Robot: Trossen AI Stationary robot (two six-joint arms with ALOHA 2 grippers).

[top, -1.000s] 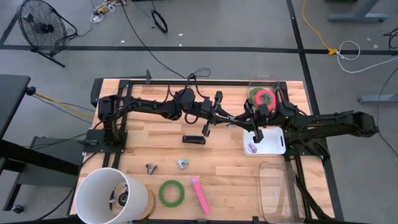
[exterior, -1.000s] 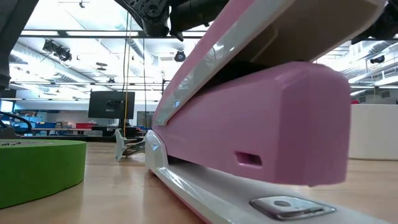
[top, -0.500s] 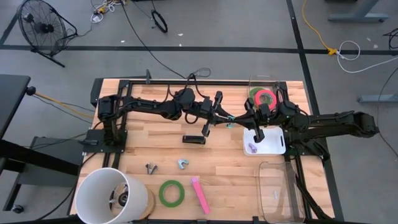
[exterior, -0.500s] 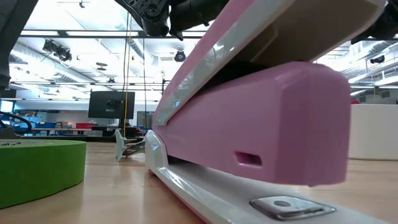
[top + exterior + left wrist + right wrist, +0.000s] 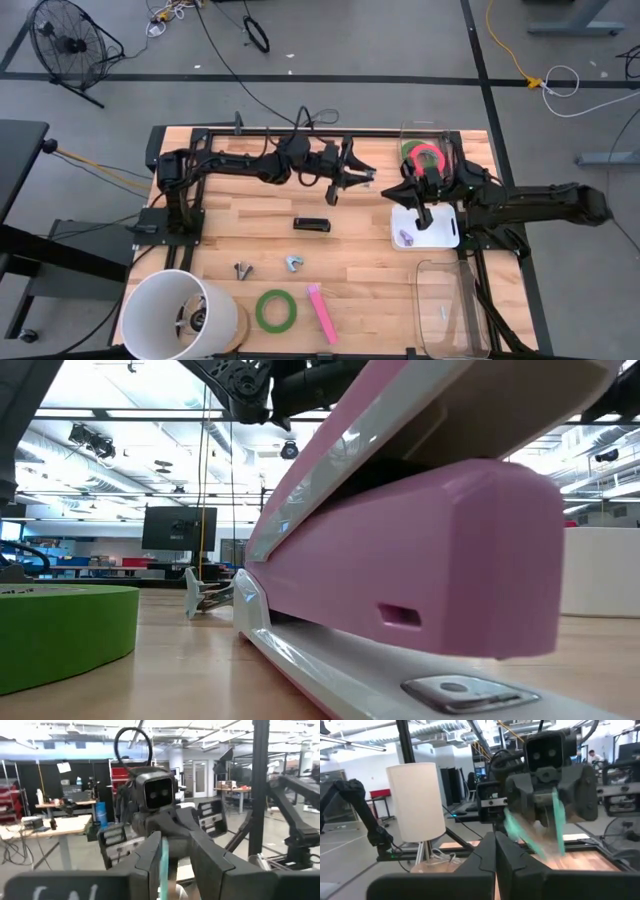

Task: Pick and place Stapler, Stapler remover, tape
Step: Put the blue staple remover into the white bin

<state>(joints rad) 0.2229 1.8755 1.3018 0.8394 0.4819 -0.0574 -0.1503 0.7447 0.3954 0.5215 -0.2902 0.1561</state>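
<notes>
My left gripper [image 5: 360, 178] is up over the table's far middle, opening around a thin teal-green thing [image 5: 164, 862]; it shows blurred in the right wrist view [image 5: 520, 832], and I cannot tell what it is. My right gripper [image 5: 425, 212] is shut and empty above the far edge of a white tray [image 5: 445, 232]. A red-pink tape roll [image 5: 430, 157] and a green one [image 5: 411, 149] lie in a clear bin [image 5: 405, 130]. Another green roll [image 5: 275, 310] lies flat near a pink stapler [image 5: 322, 312]. A black stapler [image 5: 311, 224] and two staple removers [image 5: 293, 263] [image 5: 243, 270] lie on the table. My left gripper has the teal-green thing [image 5: 164, 851] between its two opening fingers [image 5: 150, 860], seen edge-on as a thin strip. The thing is lifted clear of the table. The fingers hide which part of it they are on.
A small purple thing [image 5: 405, 237] lies on the white tray. A large white cylinder [image 5: 175, 315] stands at the near left corner, a clear empty bin [image 5: 450, 310] at the near right. In the low view the pink stapler [image 5: 420, 560] fills the foreground.
My left gripper has drawn away from my right gripper, toward the table's far edge, and has turned, taking the teal-green thing along. My right gripper has stayed about where it was.
</notes>
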